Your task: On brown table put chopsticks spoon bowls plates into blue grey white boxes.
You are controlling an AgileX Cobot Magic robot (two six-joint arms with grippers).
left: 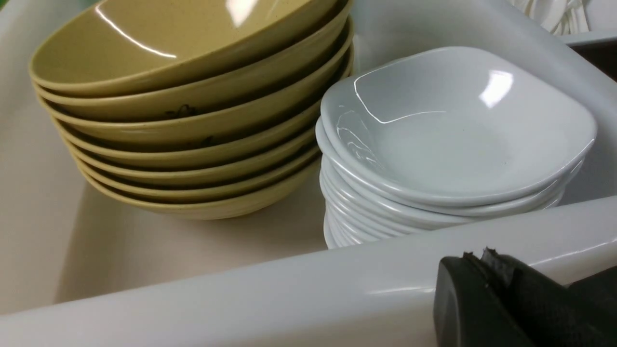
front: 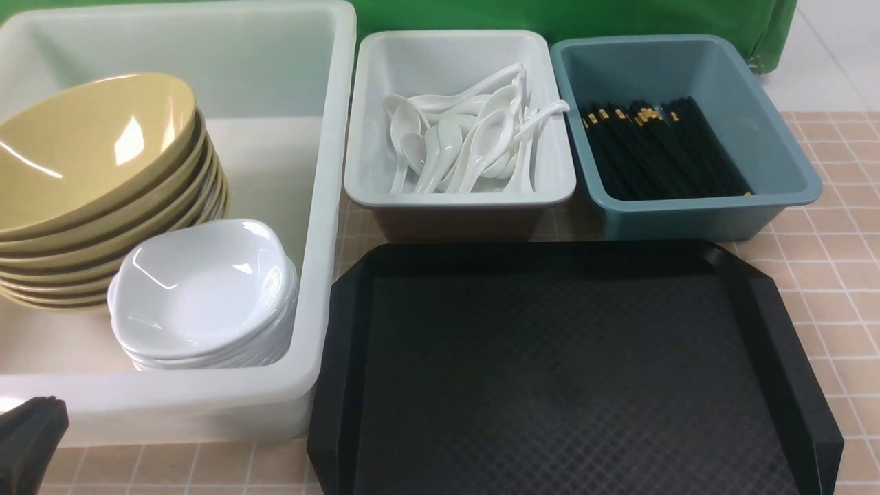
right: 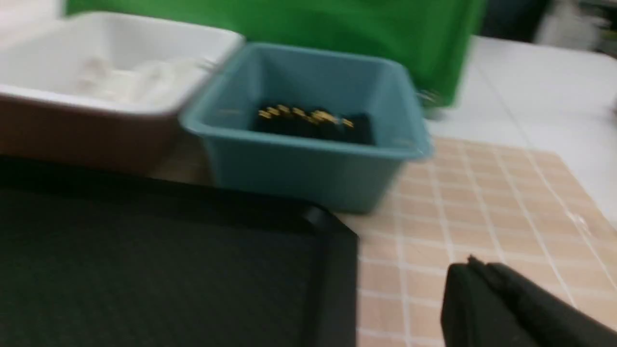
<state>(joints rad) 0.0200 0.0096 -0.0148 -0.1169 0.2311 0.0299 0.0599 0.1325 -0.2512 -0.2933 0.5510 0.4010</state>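
Observation:
A stack of yellow bowls [front: 96,185] and a stack of white plates [front: 203,292] sit inside the large white tub [front: 330,206]. Several white spoons [front: 467,134] lie in the grey bin [front: 357,175]. Black chopsticks [front: 653,148] lie in the blue bin [front: 784,165]. My left gripper [front: 34,426] is shut and empty, just outside the tub's near wall; in the left wrist view the gripper [left: 477,258] faces the bowls [left: 193,111] and plates [left: 448,144]. My right gripper [right: 470,265] is nearly shut above the brown table [right: 482,193], right of the tray; it is out of the front view.
A flat black tray [front: 564,371] lies empty in front of the grey and blue bins; its corner shows in the right wrist view [right: 332,231]. A green cloth [front: 550,17] hangs behind the bins. Bare tiled table [front: 839,261] lies to the right of the tray.

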